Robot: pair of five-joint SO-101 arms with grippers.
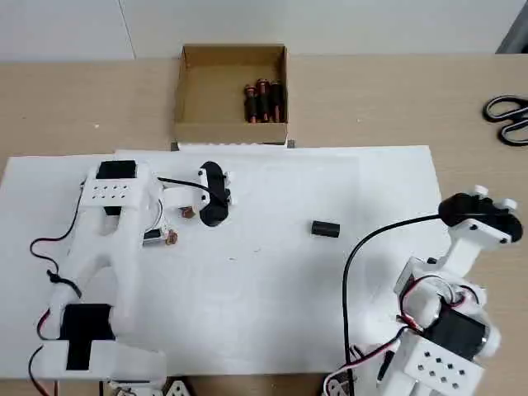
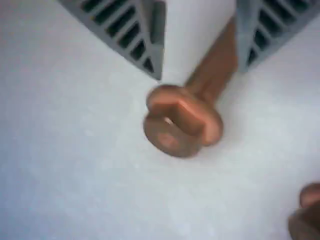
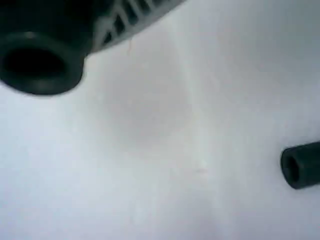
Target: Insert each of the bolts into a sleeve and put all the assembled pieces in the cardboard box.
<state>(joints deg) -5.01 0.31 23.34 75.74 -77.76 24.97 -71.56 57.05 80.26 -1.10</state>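
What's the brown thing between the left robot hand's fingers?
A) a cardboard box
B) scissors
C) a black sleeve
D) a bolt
D: in the left wrist view a copper-coloured bolt lies on the white sheet, and its shaft runs up between the open fingers of the left gripper.

High cam: top-down over the table [image 1: 66, 99]. My wrist cams: close, facing its white sheet [image 1: 272, 313]. Right and high share the loose sleeve [image 3: 301, 164].
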